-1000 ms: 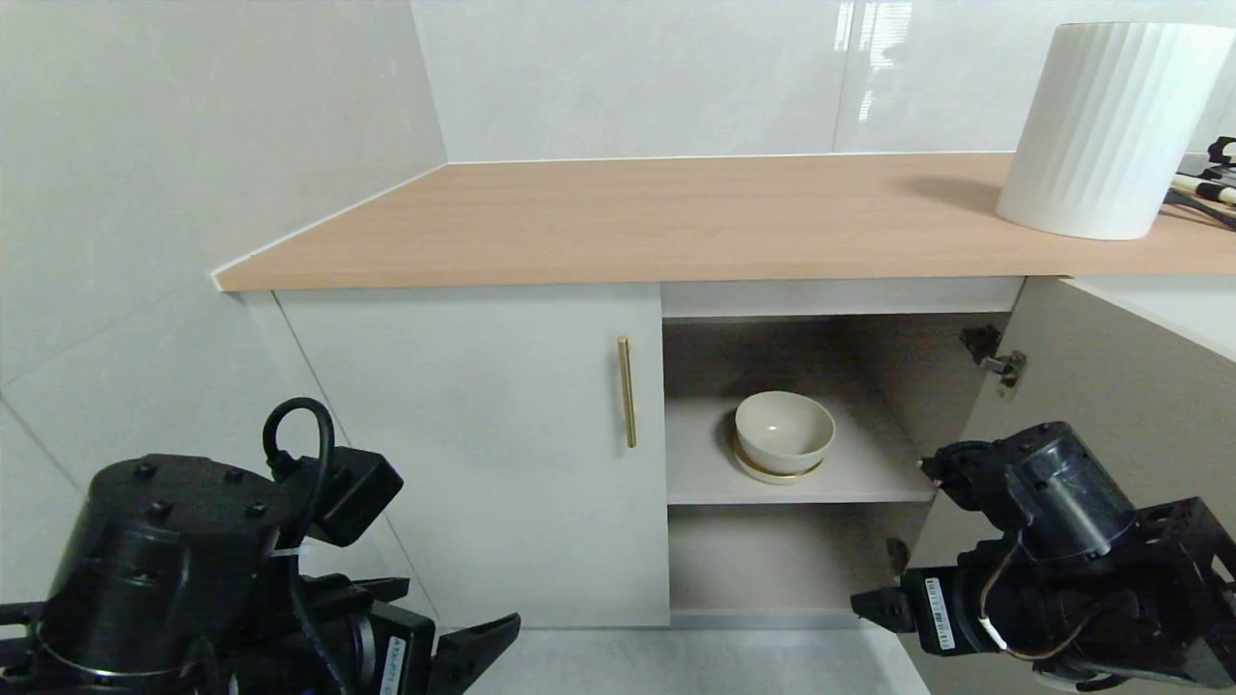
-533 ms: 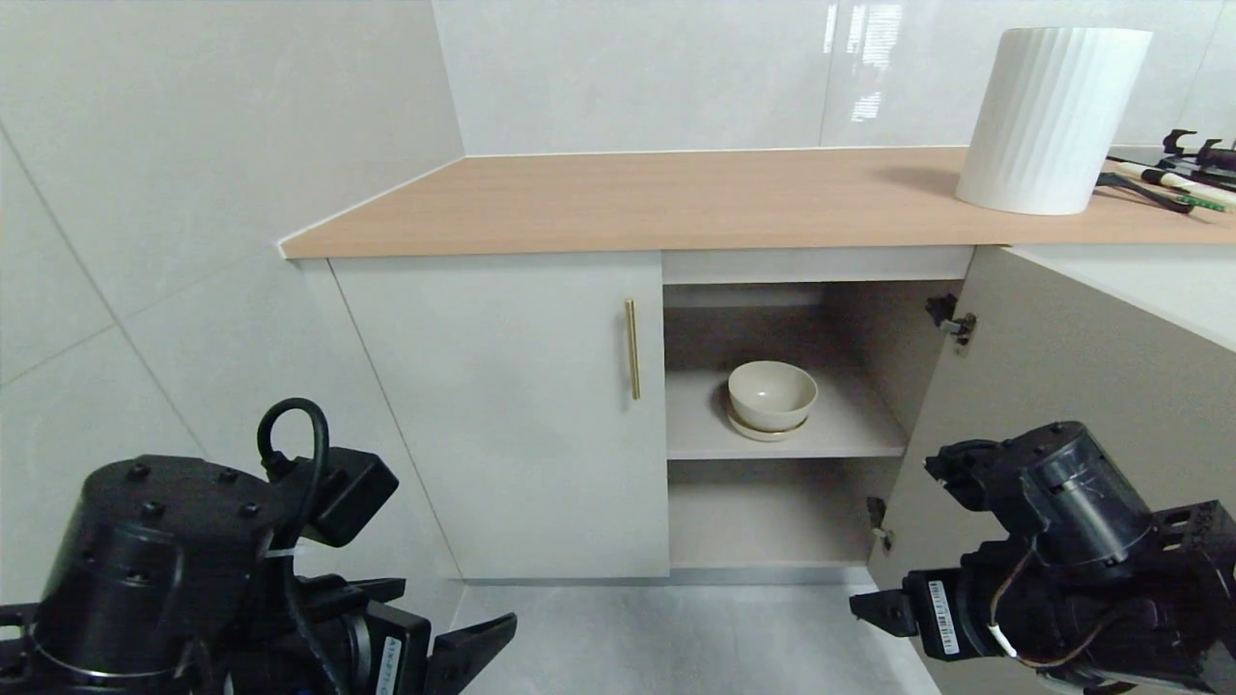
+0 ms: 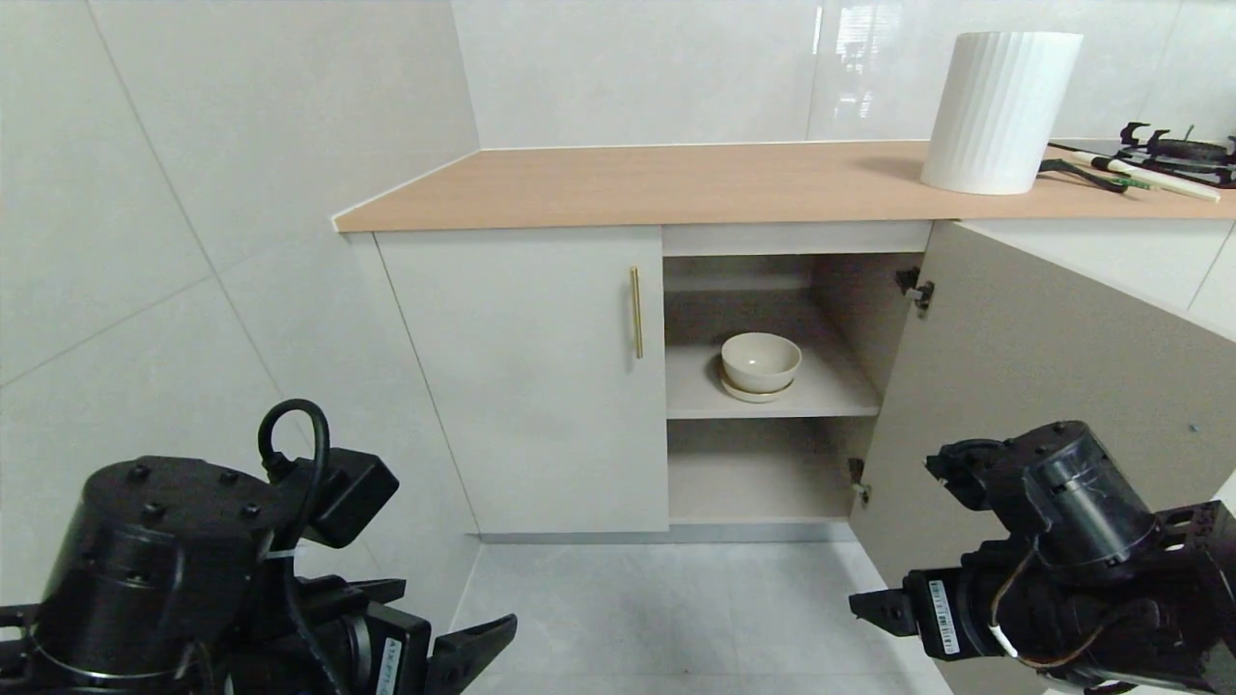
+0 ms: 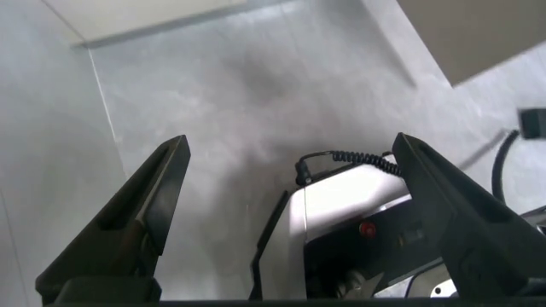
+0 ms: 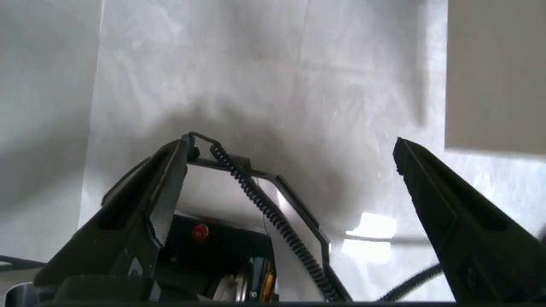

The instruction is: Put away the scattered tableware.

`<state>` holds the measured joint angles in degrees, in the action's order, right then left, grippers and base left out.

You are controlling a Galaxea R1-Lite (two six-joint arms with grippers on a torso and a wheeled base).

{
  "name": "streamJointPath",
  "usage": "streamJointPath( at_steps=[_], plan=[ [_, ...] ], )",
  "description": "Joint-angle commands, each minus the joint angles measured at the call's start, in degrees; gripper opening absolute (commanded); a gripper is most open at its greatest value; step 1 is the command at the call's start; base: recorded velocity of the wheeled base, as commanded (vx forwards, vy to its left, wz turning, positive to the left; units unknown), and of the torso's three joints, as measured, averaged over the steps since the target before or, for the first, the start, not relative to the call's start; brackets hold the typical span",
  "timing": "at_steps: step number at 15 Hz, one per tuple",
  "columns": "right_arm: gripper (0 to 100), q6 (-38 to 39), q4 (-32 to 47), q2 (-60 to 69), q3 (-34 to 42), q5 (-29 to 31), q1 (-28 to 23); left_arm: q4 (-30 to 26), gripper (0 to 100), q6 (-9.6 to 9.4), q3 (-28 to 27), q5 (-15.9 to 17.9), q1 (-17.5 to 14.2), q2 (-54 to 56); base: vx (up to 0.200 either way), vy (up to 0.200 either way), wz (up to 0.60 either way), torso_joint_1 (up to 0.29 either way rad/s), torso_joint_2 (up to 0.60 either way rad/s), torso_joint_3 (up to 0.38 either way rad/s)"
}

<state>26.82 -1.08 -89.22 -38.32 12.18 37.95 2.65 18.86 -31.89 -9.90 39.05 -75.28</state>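
head view, camera: whole picture has shifted since 1 s ago; the cabinet (image 3: pixel 531 386) sits farther off, more floor (image 3: pixel 676 608) shows, and a stove burner (image 3: pixel 1178 150) has come in at far right. That is camera motion, not the things moving.
head view, bowl (image 3: pixel 761 361): unchanged, upright on a plate (image 3: pixel 756 393) on the upper shelf (image 3: pixel 835 391) of the open right compartment, near its middle.
head view, counter (image 3: pixel 676 183): wood-look top, set into a corner of pale tiled walls (image 3: pixel 193 193); ribbed white container (image 3: pixel 999 111) at far right, long utensils (image 3: pixel 1130 172) just right of it.
head view, doors: left door shut, with a brass handle (image 3: pixel 636 312); right door (image 3: pixel 1043 367) swung open.
head view, counts: 1 bowl, 1 plate, 2 doors, 2 shelf levels, 1 container.
left wrist view, left hand (image 4: pixel 290 149): fingers spread wide, holding nothing, over grey floor.
right wrist view, right hand (image 5: pixel 290 147): fingers spread wide, holding nothing, over grey floor.
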Motion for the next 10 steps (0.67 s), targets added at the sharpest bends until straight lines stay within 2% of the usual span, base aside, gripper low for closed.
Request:
streamJointPath(
  at_steps=[1,5,7,10],
  plan=[
    [100,0.1,0.0,-0.1,-0.1,0.1,0.0,0.0,100,0.04,0.1,0.0,0.0,-0.1,0.000,0.000,0.00,0.000,0.00,0.000],
    [100,-1.5,1.8,3.4,0.0,3.0,-0.1,0.0,100,-0.31,0.5,0.0,0.0,-0.2,0.000,0.000,0.00,0.000,0.00,0.000],
    [100,-2.8,8.7,5.4,-1.9,4.7,-0.1,0.1,100,-0.31,0.7,0.0,0.0,-0.3,0.000,0.000,0.00,0.000,0.00,0.000],
    [100,-2.5,20.6,6.3,-6.8,5.0,-0.1,0.0,100,-0.40,0.7,0.0,0.0,-0.7,0.000,-0.200,0.00,0.002,0.00,0.001]
  ],
)
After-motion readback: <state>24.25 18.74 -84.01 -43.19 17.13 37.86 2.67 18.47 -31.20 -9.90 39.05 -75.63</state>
